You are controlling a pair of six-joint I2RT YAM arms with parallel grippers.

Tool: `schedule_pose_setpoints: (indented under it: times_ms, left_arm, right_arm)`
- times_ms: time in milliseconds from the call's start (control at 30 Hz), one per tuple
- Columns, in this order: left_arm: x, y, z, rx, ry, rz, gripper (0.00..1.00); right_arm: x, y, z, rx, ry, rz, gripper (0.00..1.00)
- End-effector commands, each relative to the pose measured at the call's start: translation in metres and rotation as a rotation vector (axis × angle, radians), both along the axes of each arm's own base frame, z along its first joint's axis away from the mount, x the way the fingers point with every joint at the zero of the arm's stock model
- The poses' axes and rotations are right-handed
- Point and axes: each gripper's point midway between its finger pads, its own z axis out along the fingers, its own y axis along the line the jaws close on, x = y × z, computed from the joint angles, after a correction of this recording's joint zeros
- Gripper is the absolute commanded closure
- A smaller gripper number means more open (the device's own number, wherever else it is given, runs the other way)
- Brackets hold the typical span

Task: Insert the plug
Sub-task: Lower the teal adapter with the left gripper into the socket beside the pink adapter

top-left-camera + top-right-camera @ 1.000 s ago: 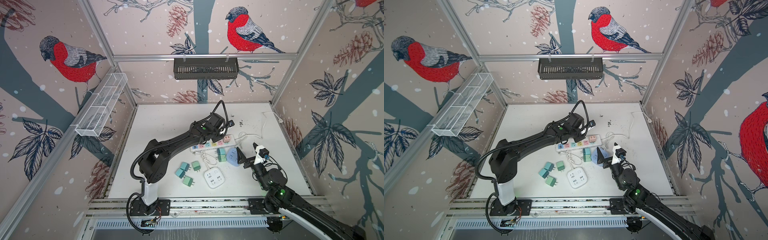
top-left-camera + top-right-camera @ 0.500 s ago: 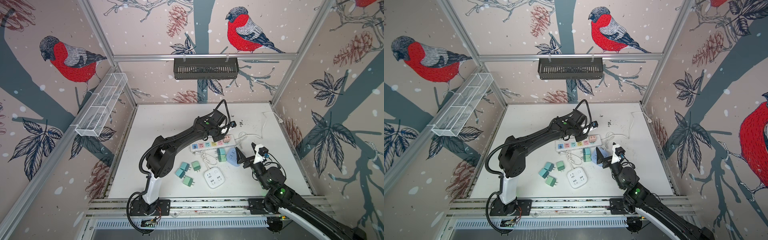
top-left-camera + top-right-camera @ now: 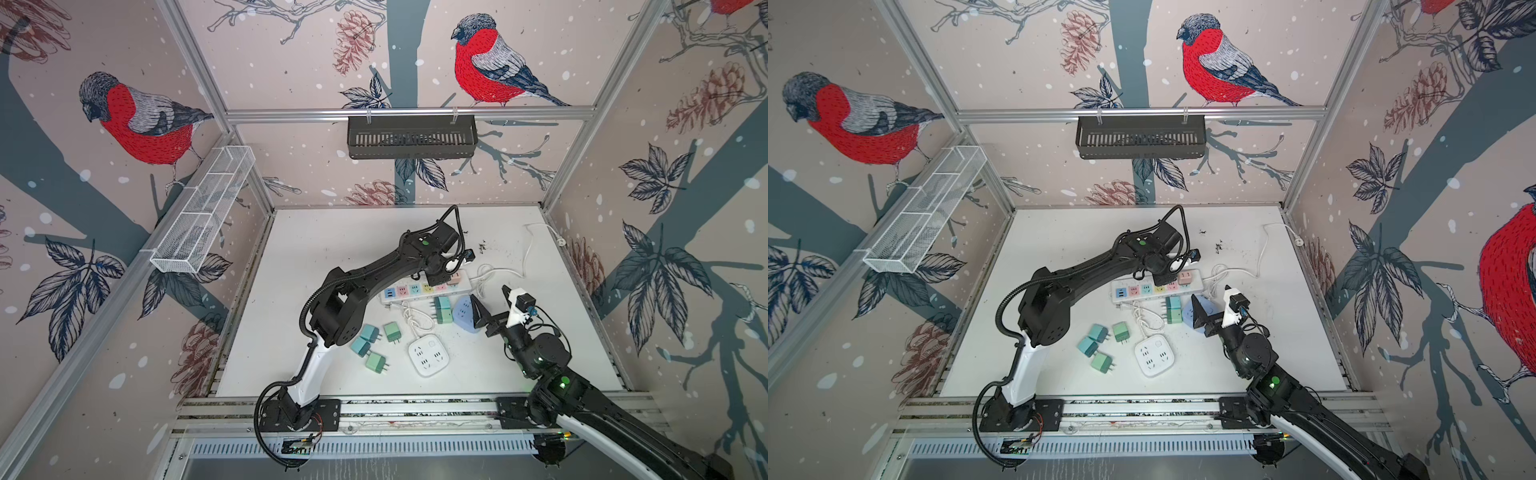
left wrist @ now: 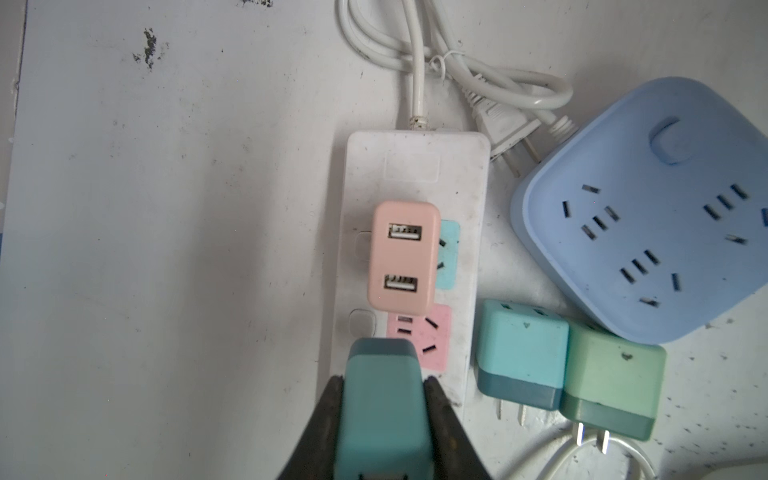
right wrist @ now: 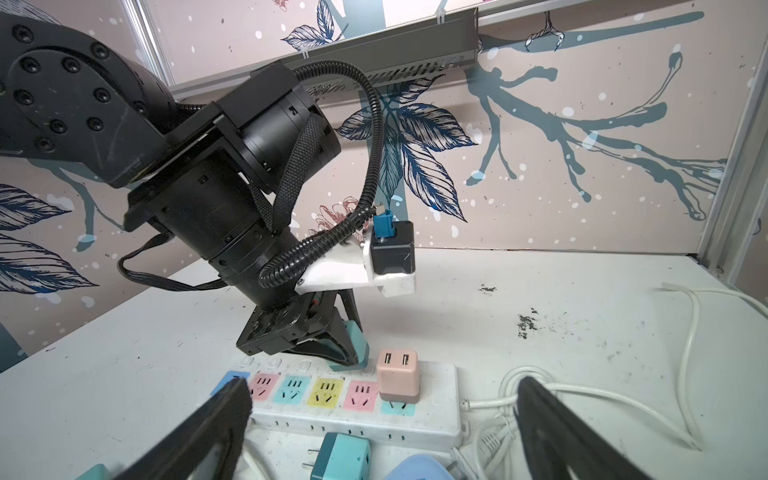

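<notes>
The left gripper (image 4: 384, 380) is clamping a teal plug (image 4: 380, 415) at the power strip (image 4: 415, 166) — beside its pink adapter (image 4: 403, 257); the right gripper (image 5: 382, 392) is gaping wide, empty, near the strip.

looks down on a white table (image 3: 1059, 232). shows the left gripper (image 3: 1162, 277) low over a power strip (image 3: 1144, 289) beside a pink adapter (image 3: 1185, 277); places the right gripper (image 3: 1212, 301), jaws spread, by a blue socket block (image 3: 1188, 313), near two teal plugs (image 3: 1174, 309), a white socket block (image 3: 1154, 355) and four loose plugs (image 3: 1088, 345).
</notes>
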Motion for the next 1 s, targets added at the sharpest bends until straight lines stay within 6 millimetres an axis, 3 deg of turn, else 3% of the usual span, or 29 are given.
schedule_pose_setpoints:
  times_ms: [0, 967]
  left_arm:
    - [-0.011, 0.001, -0.006, 0.025, 0.048, -0.048, 1.00]
    - [-0.008, -0.003, -0.026, 0.066, 0.083, -0.073, 1.00]
  right_arm:
    - [-0.001, 0.001, 0.006, 0.017, -0.012, 0.007, 0.00]
    - [0.000, 0.002, 0.005, 0.018, -0.008, 0.012, 0.00]
